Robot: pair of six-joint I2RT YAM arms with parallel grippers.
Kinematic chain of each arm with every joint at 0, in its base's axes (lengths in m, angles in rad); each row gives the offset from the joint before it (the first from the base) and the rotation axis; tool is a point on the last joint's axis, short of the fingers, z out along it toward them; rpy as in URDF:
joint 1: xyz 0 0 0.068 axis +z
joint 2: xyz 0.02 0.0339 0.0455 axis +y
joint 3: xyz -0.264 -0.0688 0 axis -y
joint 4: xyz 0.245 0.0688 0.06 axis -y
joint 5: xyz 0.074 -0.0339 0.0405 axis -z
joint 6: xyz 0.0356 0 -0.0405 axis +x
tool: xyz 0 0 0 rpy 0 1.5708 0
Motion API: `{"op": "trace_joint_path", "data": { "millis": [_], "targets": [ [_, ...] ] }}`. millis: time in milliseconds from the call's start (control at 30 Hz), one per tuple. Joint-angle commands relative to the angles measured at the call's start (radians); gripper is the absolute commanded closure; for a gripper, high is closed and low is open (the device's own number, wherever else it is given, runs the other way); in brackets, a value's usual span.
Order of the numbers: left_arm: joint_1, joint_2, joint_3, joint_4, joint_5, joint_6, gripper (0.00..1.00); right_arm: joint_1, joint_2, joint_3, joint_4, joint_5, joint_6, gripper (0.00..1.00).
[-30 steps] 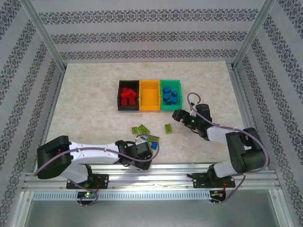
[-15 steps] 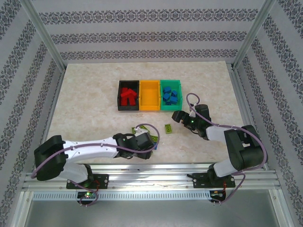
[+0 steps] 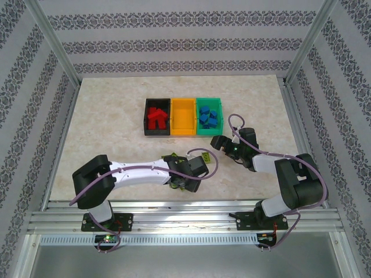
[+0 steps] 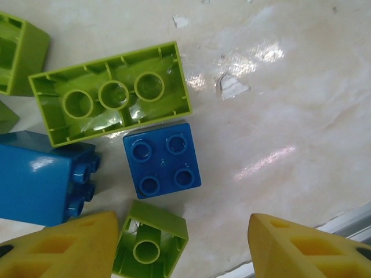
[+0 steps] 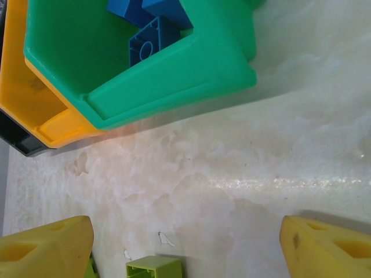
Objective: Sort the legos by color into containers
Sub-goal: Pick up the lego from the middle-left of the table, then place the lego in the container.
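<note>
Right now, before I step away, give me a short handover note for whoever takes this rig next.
Left gripper open, low over the table, small lime brick between its fingers, not clamped.
Right gripper open, holding nothing, near the green bin.
Done: red bricks in the black bin, blue bricks in the green bin.
Left: lime bricks and two blue bricks on the table; orange-yellow bin looks empty.

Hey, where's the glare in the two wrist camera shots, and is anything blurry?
Left wrist: glare patches on the table right of the sharp blue square brick. Right wrist: thin glare band below the green bin, whose edges look soft.
</note>
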Motion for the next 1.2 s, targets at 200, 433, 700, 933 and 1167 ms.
{"op": "trace_joint_path", "data": {
  "millis": [200, 433, 700, 933, 1167],
  "targets": [
    [0.048, 0.097, 0.038, 0.011, 0.036, 0.035, 0.39, 0.003, -0.024, 0.022, -0.005, -0.001, -0.009, 0.16],
    [0.064, 0.162, 0.078, -0.01, 0.046, 0.056, 0.48, 0.001, -0.023, 0.022, -0.004, -0.004, -0.009, 0.16],
    [0.064, 0.148, 0.099, -0.042, 0.034, 0.059, 0.69, -0.003, -0.025, 0.022, -0.004, -0.003, -0.007, 0.16],
    [0.079, 0.073, 0.176, -0.093, 0.005, 0.098, 0.74, -0.018, -0.028, 0.018, -0.002, -0.008, -0.001, 0.16],
    [0.223, 0.072, 0.264, -0.005, 0.102, 0.16, 0.74, -0.087, 0.014, -0.014, 0.082, -0.024, 0.053, 0.16]
  ]
}}
